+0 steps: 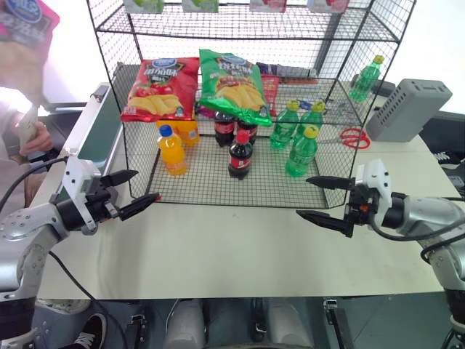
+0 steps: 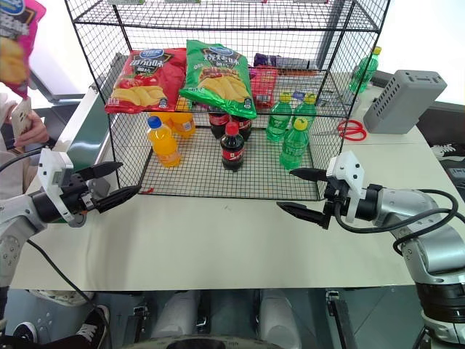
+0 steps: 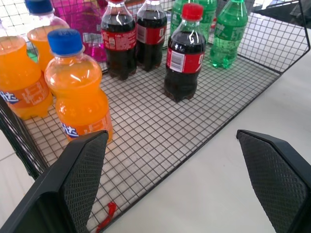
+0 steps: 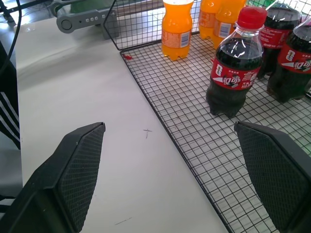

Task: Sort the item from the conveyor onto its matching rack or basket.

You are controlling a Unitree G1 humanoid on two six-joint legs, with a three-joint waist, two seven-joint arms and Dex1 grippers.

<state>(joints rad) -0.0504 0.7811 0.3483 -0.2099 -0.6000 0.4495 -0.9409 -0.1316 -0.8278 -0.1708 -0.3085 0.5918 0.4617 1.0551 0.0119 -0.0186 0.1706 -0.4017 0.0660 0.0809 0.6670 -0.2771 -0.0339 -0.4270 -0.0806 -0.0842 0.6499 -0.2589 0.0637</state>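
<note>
The magenta-pink crisp bag [image 1: 22, 22] hangs in the air at the far top left, above a person's hand [image 1: 33, 138], well away from both grippers. Below it, the conveyor [image 1: 89, 127] with its green belt runs along the left side of the black wire rack [image 1: 203, 182]. My left gripper [image 1: 147, 185] hovers open and empty over the table at the rack's front left corner. My right gripper [image 1: 303, 196] hovers open and empty at the rack's front right corner. The wrist views show the wide gaps between the fingers [image 3: 82, 179] [image 4: 73, 174].
On the rack's middle tier lie a red bag [image 1: 160, 87] and a green bag [image 1: 232, 83]. The bottom tier holds orange bottles [image 1: 172, 150], cola bottles [image 1: 240, 154] and green bottles [image 1: 300, 153]. Red scissors [image 1: 354, 137] and a grey box [image 1: 407, 109] sit at the right.
</note>
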